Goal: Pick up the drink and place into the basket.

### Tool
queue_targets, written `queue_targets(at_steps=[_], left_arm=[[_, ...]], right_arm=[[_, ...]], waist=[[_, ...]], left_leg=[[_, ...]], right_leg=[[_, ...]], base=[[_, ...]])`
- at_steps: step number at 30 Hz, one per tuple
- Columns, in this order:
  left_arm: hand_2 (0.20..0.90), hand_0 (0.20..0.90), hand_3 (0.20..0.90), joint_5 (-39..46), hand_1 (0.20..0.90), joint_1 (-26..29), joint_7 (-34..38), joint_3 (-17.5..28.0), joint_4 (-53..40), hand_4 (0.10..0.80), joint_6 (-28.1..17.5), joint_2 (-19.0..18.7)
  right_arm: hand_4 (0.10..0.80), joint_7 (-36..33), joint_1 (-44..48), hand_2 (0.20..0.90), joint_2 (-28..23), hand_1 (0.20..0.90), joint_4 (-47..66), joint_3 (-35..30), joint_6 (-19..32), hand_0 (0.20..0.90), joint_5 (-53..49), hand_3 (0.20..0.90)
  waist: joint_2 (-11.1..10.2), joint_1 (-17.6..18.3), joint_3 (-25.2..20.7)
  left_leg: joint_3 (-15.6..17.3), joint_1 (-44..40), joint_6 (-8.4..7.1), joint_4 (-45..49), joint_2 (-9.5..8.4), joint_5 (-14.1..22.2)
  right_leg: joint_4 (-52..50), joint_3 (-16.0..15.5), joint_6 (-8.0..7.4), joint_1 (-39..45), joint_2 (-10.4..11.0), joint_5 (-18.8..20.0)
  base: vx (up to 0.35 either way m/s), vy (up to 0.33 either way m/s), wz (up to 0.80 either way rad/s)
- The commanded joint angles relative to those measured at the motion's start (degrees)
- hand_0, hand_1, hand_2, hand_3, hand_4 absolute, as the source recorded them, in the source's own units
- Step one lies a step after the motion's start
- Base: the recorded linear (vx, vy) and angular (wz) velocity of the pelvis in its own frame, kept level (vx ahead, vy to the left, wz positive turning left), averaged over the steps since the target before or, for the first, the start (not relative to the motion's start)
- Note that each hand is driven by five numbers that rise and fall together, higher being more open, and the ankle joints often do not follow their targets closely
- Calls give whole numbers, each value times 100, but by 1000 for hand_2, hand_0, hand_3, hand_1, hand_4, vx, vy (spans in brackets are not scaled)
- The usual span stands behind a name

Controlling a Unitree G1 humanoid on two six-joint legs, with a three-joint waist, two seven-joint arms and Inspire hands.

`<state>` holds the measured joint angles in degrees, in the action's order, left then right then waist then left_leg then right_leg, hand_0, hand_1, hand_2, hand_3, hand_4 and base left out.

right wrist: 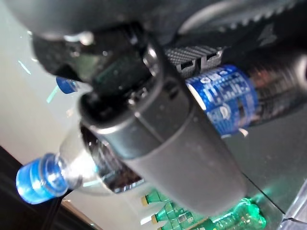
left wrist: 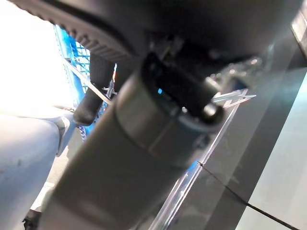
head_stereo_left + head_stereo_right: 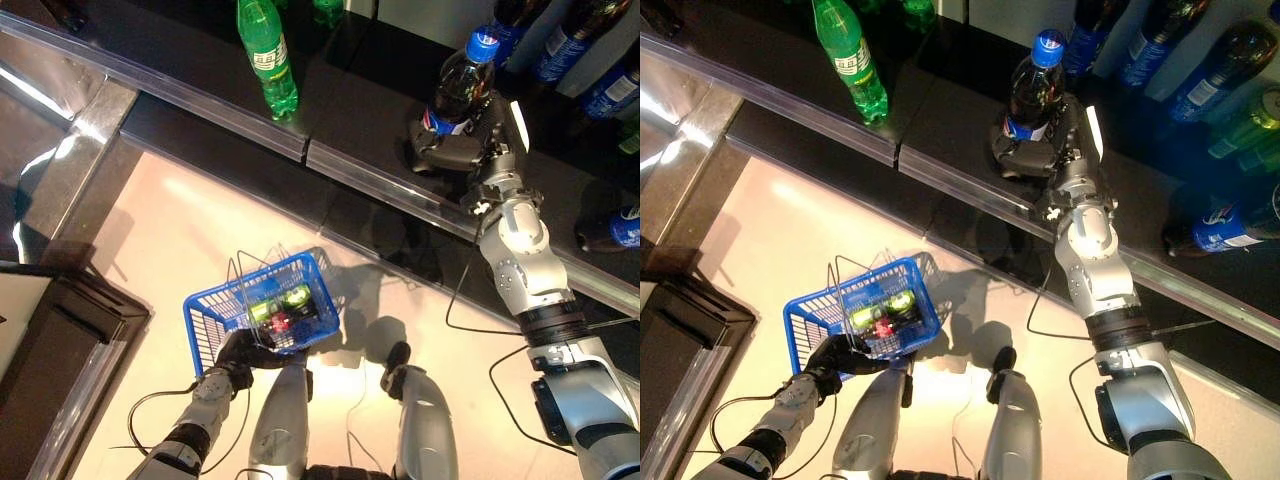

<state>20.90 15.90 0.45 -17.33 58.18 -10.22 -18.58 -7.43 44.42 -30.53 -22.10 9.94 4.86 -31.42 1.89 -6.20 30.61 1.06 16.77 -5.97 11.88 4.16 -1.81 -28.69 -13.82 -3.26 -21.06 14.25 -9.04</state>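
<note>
The drink (image 3: 462, 85), a dark cola bottle with a blue cap, stood upright on the dark shelf (image 3: 360, 120) in the upper right of the left eye view, its long axis vertical and the cap at the top. The right robot hand (image 3: 455, 150) was at the bottle's lower body, its fingers open round it at the blue label; the right wrist view showed the thumb across the bottle's front with the label showing just past it, but I judged the grip to be not yet closed on the drink, with the bottle's base apparently not yet lifted off the shelf. The drink thus lay within that hand, not beside it, and the right arm was plainly the nearer one. The blue basket (image 3: 205, 310) hung in the lower left of the frame, well apart from the bottle, held by the left robot hand (image 3: 243, 352), whose fingers were curled round its rim or handle; some green and red items already lay inside. From the bottle the basket lay down and to the left across the clear shelf edge (image 3: 330, 160), so the coming move would likely call for lifting the bottle clear of that edge first. A green bottle (image 3: 266, 55) stood on the shelf at upper left, untouched
</note>
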Motion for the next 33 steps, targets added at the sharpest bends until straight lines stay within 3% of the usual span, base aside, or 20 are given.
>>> queue_targets(at_steps=[1,25,33], left_arm=[[300,300,200,114,300,-442,-192,-236,-510,100,-359,-401],[300,300,200,183,300,-416,-157,-253,-507,100,-377,-409],[300,300,200,14,300,-835,-336,-26,-405,100,-512,-369]], right_arm=[[100,208,944,300,-270,300,390,88,421,300,-62,200],[100,66,909,300,-247,300,566,98,592,300,163,200],[100,197,163,300,-191,300,781,69,721,300,142,200]], waist=[[182,-101,-228],[158,-54,-213],[9,-66,-884]], left_leg=[[-78,-91,165,389,9,276],[-34,-154,167,274,31,246],[255,-1072,39,-1065,92,-100]], right_leg=[[1239,97,-294,552,329,934],[1366,119,-324,579,296,1008],[2622,-8,-491,1518,116,1384]], base=[[0,0,0],[0,0,0],[74,10,-1]])
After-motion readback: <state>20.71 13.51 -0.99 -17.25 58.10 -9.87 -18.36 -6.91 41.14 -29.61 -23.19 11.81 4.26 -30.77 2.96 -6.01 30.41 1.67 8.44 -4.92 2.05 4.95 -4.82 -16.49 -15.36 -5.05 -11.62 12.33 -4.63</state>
